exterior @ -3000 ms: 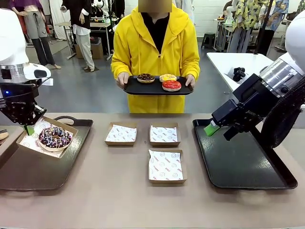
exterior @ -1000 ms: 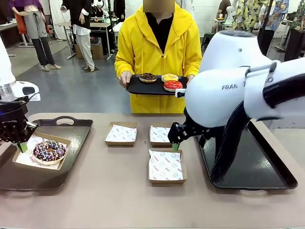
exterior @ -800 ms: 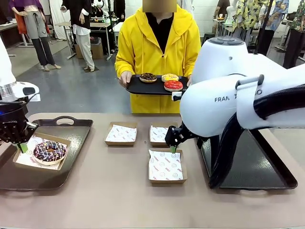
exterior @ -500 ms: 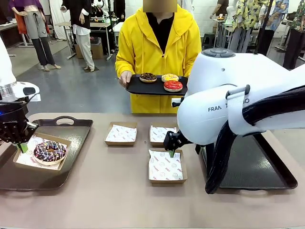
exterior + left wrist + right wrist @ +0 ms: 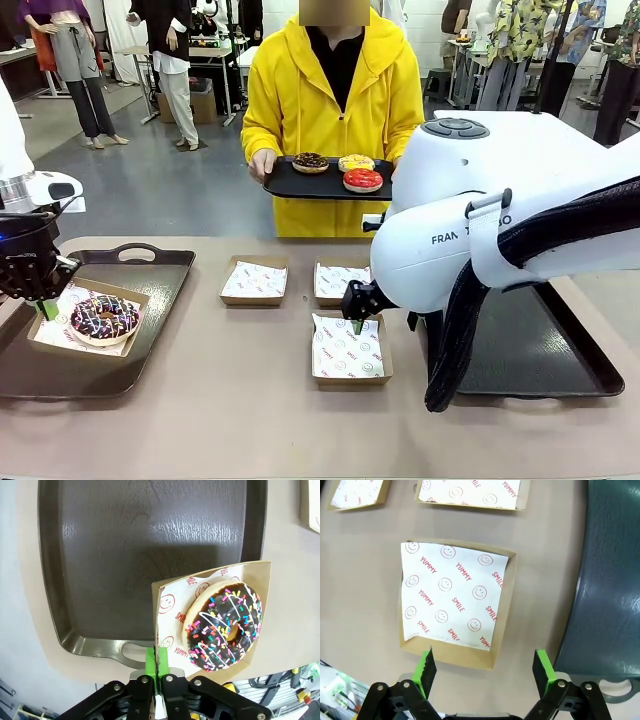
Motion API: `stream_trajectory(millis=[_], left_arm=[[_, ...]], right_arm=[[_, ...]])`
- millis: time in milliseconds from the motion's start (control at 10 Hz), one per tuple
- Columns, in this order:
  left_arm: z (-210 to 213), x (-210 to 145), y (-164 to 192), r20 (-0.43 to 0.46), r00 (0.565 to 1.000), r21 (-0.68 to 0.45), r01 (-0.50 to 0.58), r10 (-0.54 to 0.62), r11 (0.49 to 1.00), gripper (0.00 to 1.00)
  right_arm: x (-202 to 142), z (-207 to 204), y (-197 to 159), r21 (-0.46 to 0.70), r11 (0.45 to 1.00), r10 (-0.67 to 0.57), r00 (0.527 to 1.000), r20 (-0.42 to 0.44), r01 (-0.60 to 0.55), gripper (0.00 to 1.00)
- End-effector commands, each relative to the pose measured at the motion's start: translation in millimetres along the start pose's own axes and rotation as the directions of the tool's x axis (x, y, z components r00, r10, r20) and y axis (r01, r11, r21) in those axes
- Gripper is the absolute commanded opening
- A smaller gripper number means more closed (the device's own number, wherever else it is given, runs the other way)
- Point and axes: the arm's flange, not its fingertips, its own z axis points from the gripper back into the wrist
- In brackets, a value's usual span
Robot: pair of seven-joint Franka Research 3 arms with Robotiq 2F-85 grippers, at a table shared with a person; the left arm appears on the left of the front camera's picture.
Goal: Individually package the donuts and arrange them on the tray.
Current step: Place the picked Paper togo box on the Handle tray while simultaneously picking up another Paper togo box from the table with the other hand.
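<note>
A chocolate donut with white and pink sprinkles [image 5: 103, 316] [image 5: 225, 625] lies in a paper-lined cardboard box [image 5: 167, 602] over the left dark tray [image 5: 120, 370] [image 5: 125, 545]. My left gripper [image 5: 42, 306] [image 5: 156, 656] is shut on that box's edge. My right gripper [image 5: 355, 322] [image 5: 485, 667] hangs open just above the near empty box [image 5: 347, 350] [image 5: 452, 597], its fingers straddling the box's edge. A person in yellow holds a black tray [image 5: 300, 187] with a chocolate donut [image 5: 310, 160], a yellow donut [image 5: 354, 161] and a red donut [image 5: 362, 179].
Two more empty lined boxes [image 5: 253, 280] [image 5: 340, 281] sit mid-table behind the near one. A second dark tray [image 5: 540, 350] [image 5: 615, 580] lies at the right, partly behind my right arm. The table's front strip is bare.
My right arm has swung left across the table and lowered its open gripper to the near empty box. The left gripper and its box have moved a little lower.
</note>
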Motion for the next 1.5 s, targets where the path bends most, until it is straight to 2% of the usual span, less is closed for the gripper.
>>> stream_trajectory(millis=[0,200,400,800,1400], left_arm=[[0.8,-0.3,0.9,0.002,1.000,-0.001,0.002,-0.002,1.000,0.01],[0.8,-0.3,0.9,0.002,1.000,-0.001,0.002,-0.002,1.000,0.01],[-3.1,2.3,1.2,-0.006,1.000,-0.007,0.015,-0.015,1.000,0.01],[-12.8,18.3,3.2,0.009,1.000,-0.002,0.019,-0.019,1.000,0.01],[-37.0,34.0,4.6,-0.026,0.997,0.028,0.080,-0.079,0.996,0.01]], right_arm=[[-1.0,2.0,-0.1,-0.009,1.000,0.014,1.000,-0.005,-0.014,1.00],[-0.3,0.1,0.5,0.000,1.000,0.002,1.000,-0.001,-0.002,1.00],[3.7,-21.5,2.2,-0.024,0.999,-0.049,0.997,-0.060,0.048,1.00],[14.7,-50.9,9.7,-0.057,0.988,-0.145,0.987,-0.073,0.141,1.00],[28.6,-74.6,5.7,-0.064,0.981,-0.188,0.976,-0.108,0.181,1.00]])
